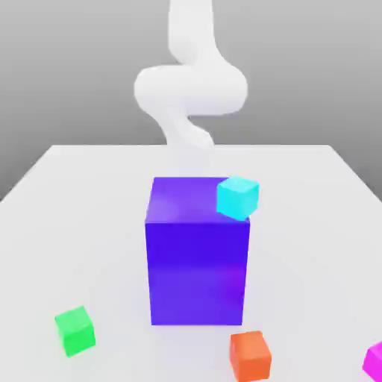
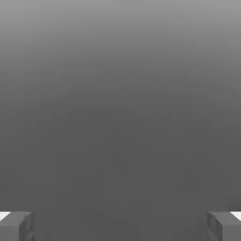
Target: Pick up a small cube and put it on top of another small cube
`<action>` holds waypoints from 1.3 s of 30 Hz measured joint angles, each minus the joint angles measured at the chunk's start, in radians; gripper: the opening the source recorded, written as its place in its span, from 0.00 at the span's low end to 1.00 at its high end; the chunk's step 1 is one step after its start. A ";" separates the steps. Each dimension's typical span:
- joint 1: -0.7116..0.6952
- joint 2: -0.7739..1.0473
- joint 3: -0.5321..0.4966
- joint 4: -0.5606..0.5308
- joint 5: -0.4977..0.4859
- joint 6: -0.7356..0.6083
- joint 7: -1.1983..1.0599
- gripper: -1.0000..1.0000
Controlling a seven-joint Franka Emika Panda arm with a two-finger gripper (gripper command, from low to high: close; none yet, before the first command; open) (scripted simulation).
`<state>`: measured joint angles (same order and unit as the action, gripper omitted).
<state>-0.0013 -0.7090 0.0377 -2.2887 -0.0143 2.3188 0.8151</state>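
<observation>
While glossy, the magenta-pink cube [image 1: 375, 360] seems sharp-edged.

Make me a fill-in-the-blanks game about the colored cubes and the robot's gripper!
1. The cyan cube sits on top of the big ____ block.
2. The cube between the green cube and the pink cube is ____.
3. The gripper fingers stand ____, holding nothing.

Missing words: blue-purple; orange; open
</observation>
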 joint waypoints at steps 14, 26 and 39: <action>0.028 0.512 0.196 0.063 -0.135 0.106 0.125 0.50; 0.145 0.947 0.270 0.117 -0.253 0.195 0.233 0.50; 0.274 1.319 0.232 0.181 -0.333 0.359 0.305 0.00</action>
<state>0.2722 0.6105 0.2693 -2.1074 -0.3470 2.6775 1.1197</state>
